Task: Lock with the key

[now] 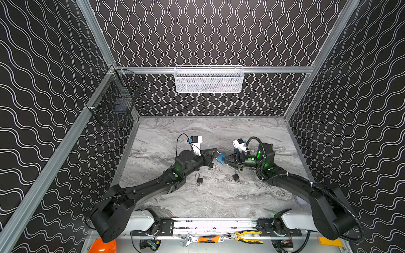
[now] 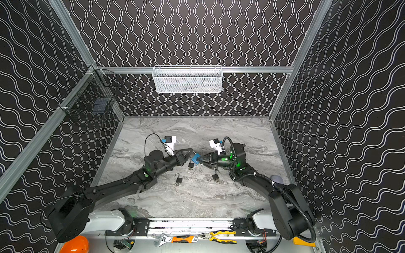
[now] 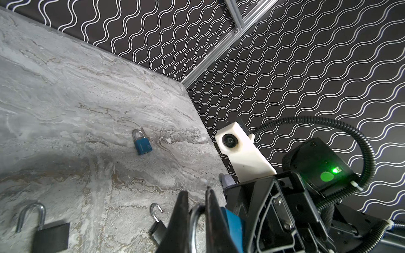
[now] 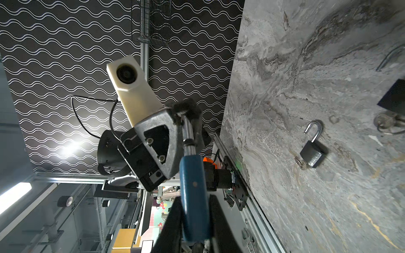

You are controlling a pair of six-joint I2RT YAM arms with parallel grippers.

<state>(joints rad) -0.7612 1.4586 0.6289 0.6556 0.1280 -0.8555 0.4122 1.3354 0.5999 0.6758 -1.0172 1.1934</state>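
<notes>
While left gripper [image 1: 216, 153] pinches the shackle [image 4: 188, 133] and right gripper [image 1: 225, 161] clamps the blue padlock [image 1: 221, 158] | risk: off-axis push toward 3 o'clock could jam shackle, slipping grip.

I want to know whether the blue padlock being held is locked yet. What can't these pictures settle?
- Keyhole of the held blue padlock: in the right wrist view its base is buried in the right tool; in both top views it is too small.
- Where its shackle meets the body: in the left wrist view the left tool covers it.
- A black padlock: cut off by the edge of the right wrist view.
</notes>
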